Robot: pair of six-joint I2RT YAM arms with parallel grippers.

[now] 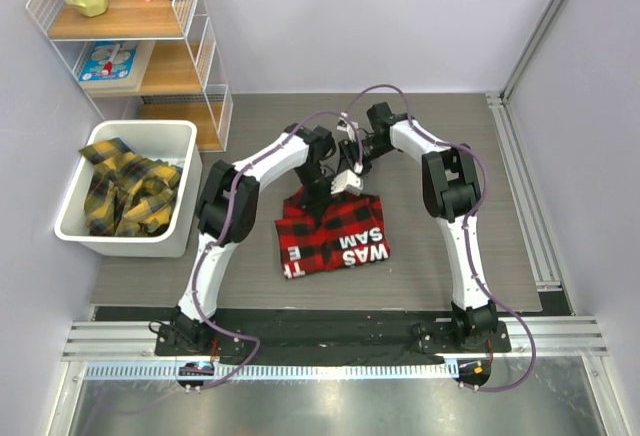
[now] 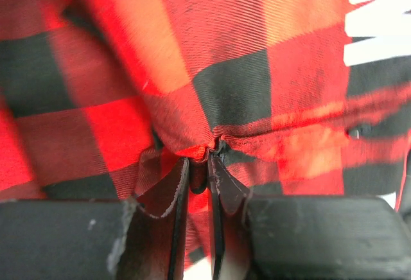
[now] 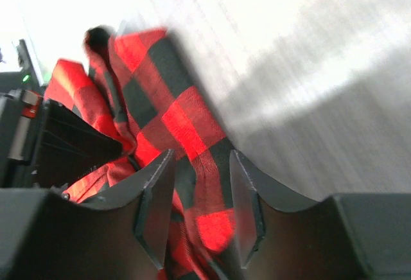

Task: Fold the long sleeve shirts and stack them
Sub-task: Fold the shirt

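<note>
One red-and-black shirt [image 1: 333,234] lay mid-table with its lettering up. A heap of yellow-and-black shirts [image 1: 125,191], count unclear, filled one white bin [image 1: 120,244] at nine o'clock. At the shirt's twelve-o'clock edge the left gripper [image 2: 207,158] pinched a fold of it. The right gripper [image 3: 202,164] straddled the cloth, fingers apart. One wire shelf [image 1: 110,21] stood at eleven o'clock.

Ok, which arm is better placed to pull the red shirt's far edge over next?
Left, likely: the left fingers are shut on a pinch of the red shirt; the right fingers stand apart around cloth, not clamped.
</note>
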